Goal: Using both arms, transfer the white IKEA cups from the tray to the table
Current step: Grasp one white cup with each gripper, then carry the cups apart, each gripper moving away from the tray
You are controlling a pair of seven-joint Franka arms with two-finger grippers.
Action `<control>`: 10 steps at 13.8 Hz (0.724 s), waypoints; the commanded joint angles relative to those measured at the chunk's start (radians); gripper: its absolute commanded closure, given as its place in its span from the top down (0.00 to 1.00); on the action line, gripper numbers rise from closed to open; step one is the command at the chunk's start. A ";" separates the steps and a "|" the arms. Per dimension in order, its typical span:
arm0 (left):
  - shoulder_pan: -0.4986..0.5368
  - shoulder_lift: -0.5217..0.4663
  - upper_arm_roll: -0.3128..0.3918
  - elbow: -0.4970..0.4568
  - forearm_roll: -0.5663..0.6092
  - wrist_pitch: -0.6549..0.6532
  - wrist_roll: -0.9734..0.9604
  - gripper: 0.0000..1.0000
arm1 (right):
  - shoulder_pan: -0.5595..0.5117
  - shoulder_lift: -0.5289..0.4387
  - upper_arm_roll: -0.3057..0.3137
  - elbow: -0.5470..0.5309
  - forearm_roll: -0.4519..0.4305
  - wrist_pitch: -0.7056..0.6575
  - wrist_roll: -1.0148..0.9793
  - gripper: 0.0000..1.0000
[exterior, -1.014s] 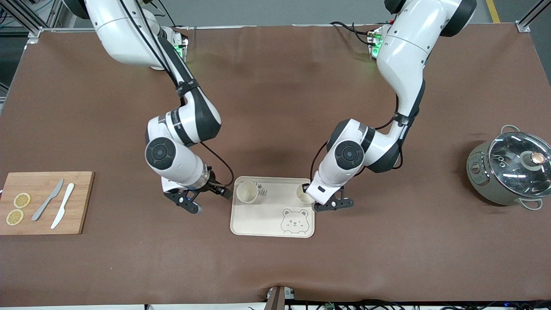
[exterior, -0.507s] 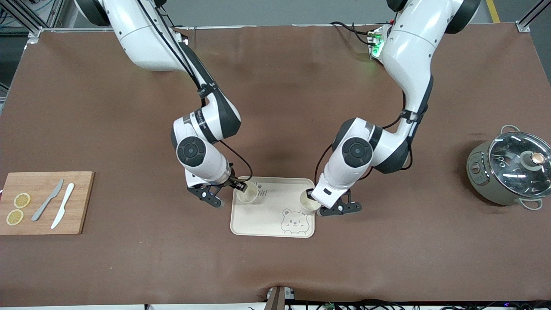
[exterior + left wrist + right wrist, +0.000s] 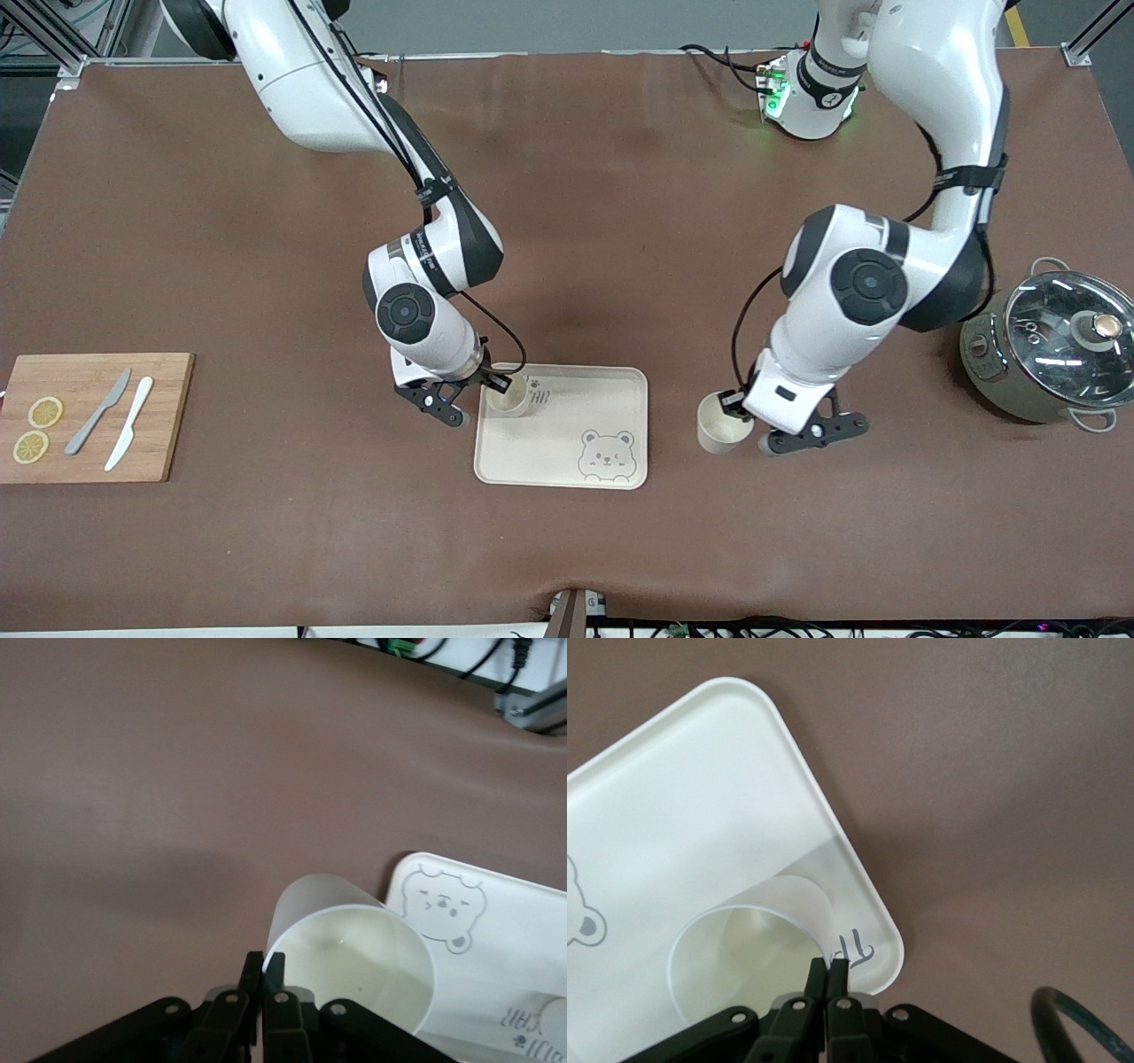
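The left gripper (image 3: 740, 424) has its jaws pinching the rim of a small cream-white handleless cup (image 3: 720, 425), one finger inside the wall and one outside, and the left wrist view shows that same tumbler (image 3: 353, 957) with its pale yellowish interior right at the black fingertips (image 3: 266, 967). That cup is over the bare brown desk (image 3: 567, 221), just beside the edge of the cream rectangular bear-printed tray (image 3: 567, 461) that faces the left arm's end, between the tray and the grey pot with a glass lid (image 3: 1050, 346); whether its base touches the desk I cannot tell. Over to the right gripper (image 3: 496, 390): its jaws are clamped on the rim of the second cream-white cup (image 3: 509, 397), which is at the tray's corner toward the right arm's end, farther from the front camera than the printed bear (image 3: 605, 454). The right wrist view shows this cup (image 3: 749, 961) over the tray's pale floor (image 3: 673, 815), close to the rounded corner and the printed lettering (image 3: 855, 948). Further out, toward the right arm's end of the desk, a wooden cutting board (image 3: 93, 416) carries two lemon slices (image 3: 37, 429), a grey knife (image 3: 97, 411) and a white knife (image 3: 129, 422).
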 commanded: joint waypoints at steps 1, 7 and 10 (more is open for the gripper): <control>0.046 -0.066 -0.006 -0.084 0.024 -0.039 0.019 0.00 | -0.002 -0.001 -0.006 0.028 0.012 -0.015 0.015 0.00; 0.103 -0.169 -0.001 -0.300 0.025 -0.058 0.030 0.00 | -0.094 -0.091 -0.014 0.058 -0.002 -0.240 -0.114 0.00; 0.154 -0.186 -0.004 -0.369 0.025 -0.049 0.037 0.00 | -0.179 -0.212 -0.029 -0.114 -0.004 -0.256 -0.329 0.00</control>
